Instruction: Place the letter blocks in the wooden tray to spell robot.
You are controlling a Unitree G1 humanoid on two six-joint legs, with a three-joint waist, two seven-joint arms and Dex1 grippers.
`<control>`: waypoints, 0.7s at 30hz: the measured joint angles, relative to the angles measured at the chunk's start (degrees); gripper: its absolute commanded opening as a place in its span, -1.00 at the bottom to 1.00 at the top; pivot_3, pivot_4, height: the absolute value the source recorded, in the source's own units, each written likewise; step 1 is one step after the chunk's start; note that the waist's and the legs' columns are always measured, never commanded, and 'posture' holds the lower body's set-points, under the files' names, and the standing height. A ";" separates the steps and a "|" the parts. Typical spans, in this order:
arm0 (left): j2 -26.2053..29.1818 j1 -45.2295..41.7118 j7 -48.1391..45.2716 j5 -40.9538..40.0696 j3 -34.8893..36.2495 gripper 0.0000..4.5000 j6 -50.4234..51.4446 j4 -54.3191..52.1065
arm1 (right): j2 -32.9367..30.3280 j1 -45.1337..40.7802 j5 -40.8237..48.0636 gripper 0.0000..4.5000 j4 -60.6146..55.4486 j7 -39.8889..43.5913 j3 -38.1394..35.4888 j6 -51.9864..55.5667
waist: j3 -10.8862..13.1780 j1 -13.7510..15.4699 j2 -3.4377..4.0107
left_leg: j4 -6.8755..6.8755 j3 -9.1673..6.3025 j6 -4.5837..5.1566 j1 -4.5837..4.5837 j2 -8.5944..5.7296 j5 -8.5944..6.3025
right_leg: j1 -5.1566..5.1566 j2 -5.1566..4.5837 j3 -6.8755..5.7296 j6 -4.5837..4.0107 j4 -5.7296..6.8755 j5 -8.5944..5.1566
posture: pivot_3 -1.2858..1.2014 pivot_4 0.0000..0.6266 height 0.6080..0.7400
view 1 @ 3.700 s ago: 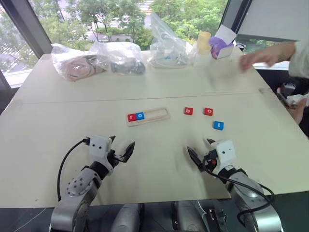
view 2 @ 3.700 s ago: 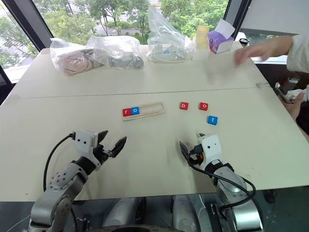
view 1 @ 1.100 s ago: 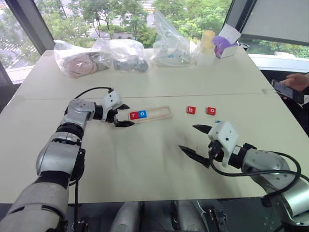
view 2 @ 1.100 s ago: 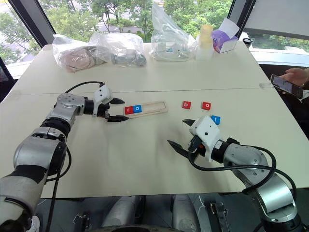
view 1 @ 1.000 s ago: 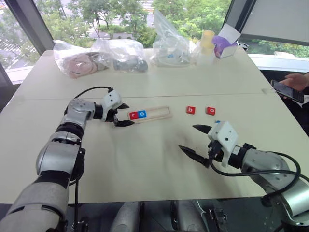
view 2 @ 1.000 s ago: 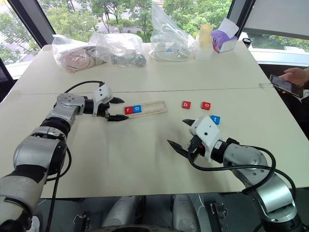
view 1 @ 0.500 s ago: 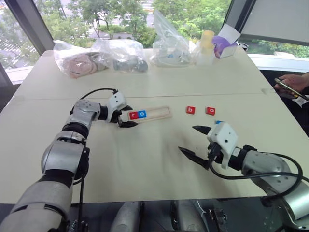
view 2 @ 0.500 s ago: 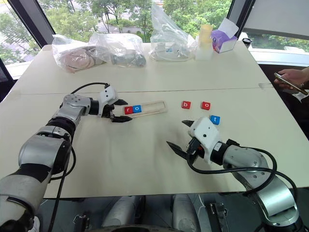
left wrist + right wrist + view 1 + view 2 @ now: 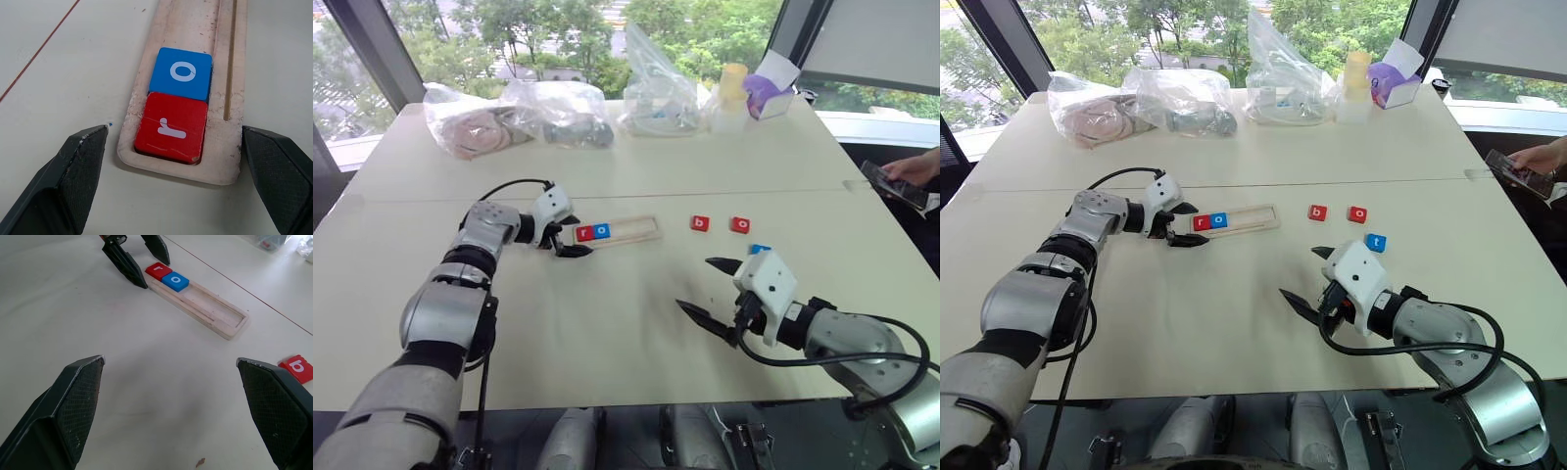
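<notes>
The wooden tray (image 9: 636, 230) lies mid-table. A red r block (image 9: 583, 233) and a blue o block (image 9: 601, 232) sit side by side at its left end. My left gripper (image 9: 572, 238) is open, its fingers (image 9: 80, 164) straddling that end of the tray just short of the r block (image 9: 171, 128), touching nothing. Right of the tray lie a red b block (image 9: 700, 223), a red o block (image 9: 741, 225) and a blue t block (image 9: 1376, 243). My right gripper (image 9: 695, 283) hangs open and empty above the table, nearer than the t block.
Clear plastic bags (image 9: 548, 113), a yellow-capped bottle (image 9: 731, 88) and a purple box (image 9: 766, 90) line the far edge. A person's hand holding a phone (image 9: 901, 178) is at the right edge. A seam (image 9: 705, 193) crosses the table behind the tray.
From the oldest frames, my left arm has reached from the near edge out to the tray's left end, and my right gripper has turned sideways. Over the last second, almost nothing moved.
</notes>
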 measured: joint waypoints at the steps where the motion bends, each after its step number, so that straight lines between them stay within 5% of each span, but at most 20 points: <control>1: 0.01 -0.08 -0.30 0.08 -0.04 1.00 0.48 -0.01 | -0.04 0.02 0.00 0.99 -0.01 -0.04 0.00 0.01 | -0.01 -0.02 0.00 | 0.00 0.00 0.00 0.01 0.00 0.00 | 0.00 0.00 0.00 0.00 0.01 0.00 | 0.03 -0.52 1.00; 4: 0.02 -0.08 -1.12 0.53 -0.12 1.00 0.82 -0.12 | -0.18 0.25 0.01 0.99 -0.09 -0.08 -0.15 0.12 | -0.05 -0.03 -0.01 | 0.00 0.00 0.00 0.03 0.00 0.00 | 0.02 0.00 0.01 0.00 0.02 0.00 | 0.03 -0.52 1.00; 8: -0.04 -0.08 -1.72 1.24 -0.15 0.44 0.58 -0.32 | -0.39 0.34 0.00 1.00 -0.17 -0.10 -0.83 0.45 | -0.10 -0.02 -0.03 | 0.00 0.02 0.00 0.07 0.00 0.00 | 0.05 0.00 0.03 0.00 0.05 0.00 | 0.03 -0.52 1.00; 21: -0.58 1.76 -6.78 2.00 -0.45 0.41 -2.68 -2.47 | -0.53 0.08 -0.20 1.00 -0.17 -0.27 -1.17 0.65 | -0.22 0.05 -0.01 | 0.01 0.03 0.00 0.24 -0.01 0.00 | 0.24 -0.02 0.06 0.00 0.06 -0.01 | 0.03 -0.52 1.00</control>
